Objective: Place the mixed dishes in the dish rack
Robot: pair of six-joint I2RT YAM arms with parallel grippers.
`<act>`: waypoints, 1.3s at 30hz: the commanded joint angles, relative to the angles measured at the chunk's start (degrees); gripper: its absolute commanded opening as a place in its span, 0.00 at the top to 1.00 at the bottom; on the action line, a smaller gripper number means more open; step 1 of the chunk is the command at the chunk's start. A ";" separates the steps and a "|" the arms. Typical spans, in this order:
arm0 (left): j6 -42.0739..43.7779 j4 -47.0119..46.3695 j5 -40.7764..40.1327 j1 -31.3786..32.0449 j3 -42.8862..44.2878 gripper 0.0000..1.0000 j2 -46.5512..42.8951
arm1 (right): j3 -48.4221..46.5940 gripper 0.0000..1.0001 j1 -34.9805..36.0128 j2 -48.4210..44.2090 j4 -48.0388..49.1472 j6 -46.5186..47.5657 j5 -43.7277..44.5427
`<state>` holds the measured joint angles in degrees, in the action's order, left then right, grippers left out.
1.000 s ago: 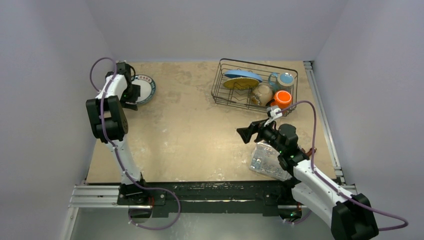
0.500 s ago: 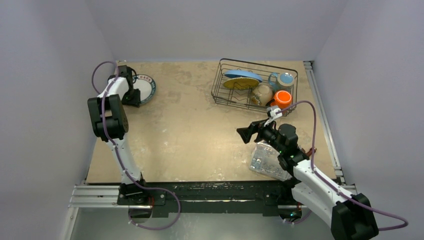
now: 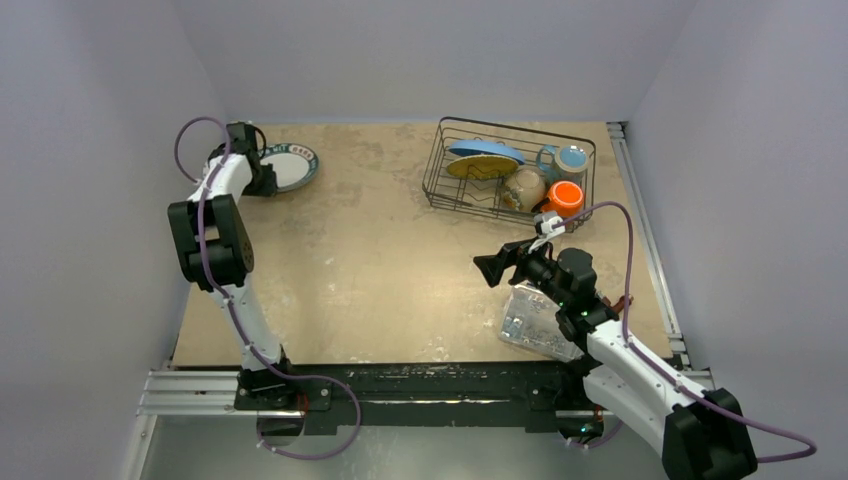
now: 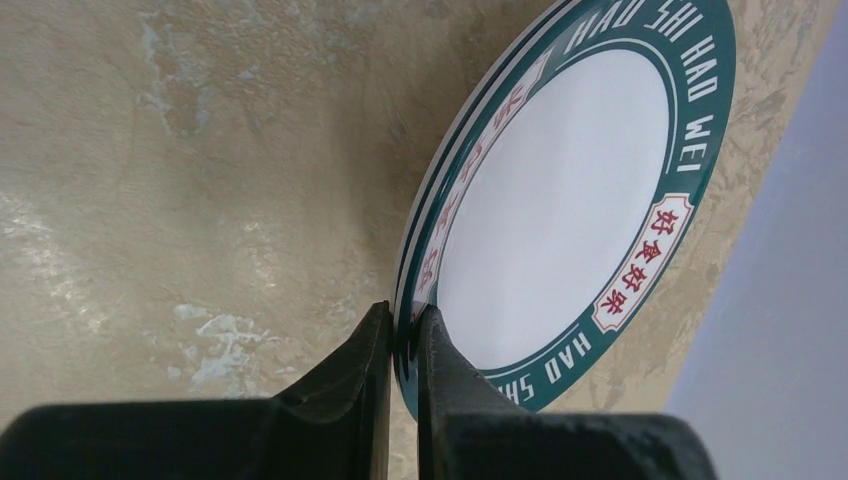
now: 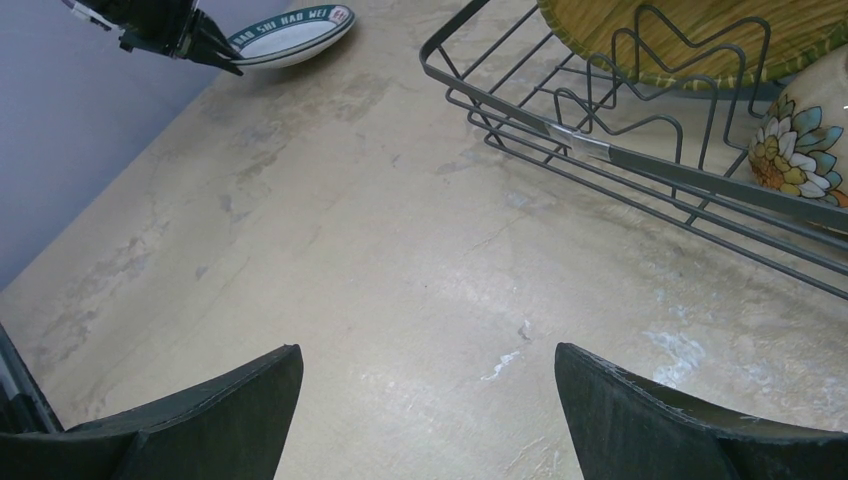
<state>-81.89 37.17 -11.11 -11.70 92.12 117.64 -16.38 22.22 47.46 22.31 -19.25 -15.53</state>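
The left arm (image 3: 212, 235) reaches far forward along the left side with its elbow raised. The left pincer (image 4: 405, 318) is clamped tight on the rim of a plate (image 4: 560, 200). The right arm (image 3: 625, 365) stretches low toward the middle. The right pincer (image 5: 425, 360) is spread wide and holds nothing.

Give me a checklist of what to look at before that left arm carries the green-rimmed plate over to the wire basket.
1. Left pincer shut on the edge of the white plate with green lettered rim: ok.
2. Plate fully off the tan table: cannot tell; it is tilted, but its far edge may rest there.
3. Free wavy divider in the black wire dish rack: ok; those in front of the yellow dark-rimmed plate look empty.
4. Table between plate and rack bare: ok.
5. Right pincer open and out of the way: ok, likely; it hovers on the near side of the rack.
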 commanded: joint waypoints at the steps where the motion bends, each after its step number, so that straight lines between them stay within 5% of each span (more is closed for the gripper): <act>1: 2.12 9.58 0.83 0.10 1.10 1.00 -2.79 | 0.12 0.01 0.02 -0.82 2.48 0.60 1.04; 7: 2.60 14.49 3.95 0.57 0.24 1.00 -4.74 | -0.05 0.01 -0.03 -0.70 2.32 0.55 0.85; 24: 9.29 12.76 1.90 4.49 -22.14 1.00 -19.19 | 0.21 0.01 -0.02 -0.61 2.74 0.52 0.76; 39: 9.70 9.83 4.70 4.47 -28.50 0.86 -22.07 | 0.16 0.01 -0.03 0.37 3.45 0.52 -0.20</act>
<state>-75.61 39.92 -5.69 -7.46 65.93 96.71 -16.36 22.22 47.64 22.35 -19.27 -15.62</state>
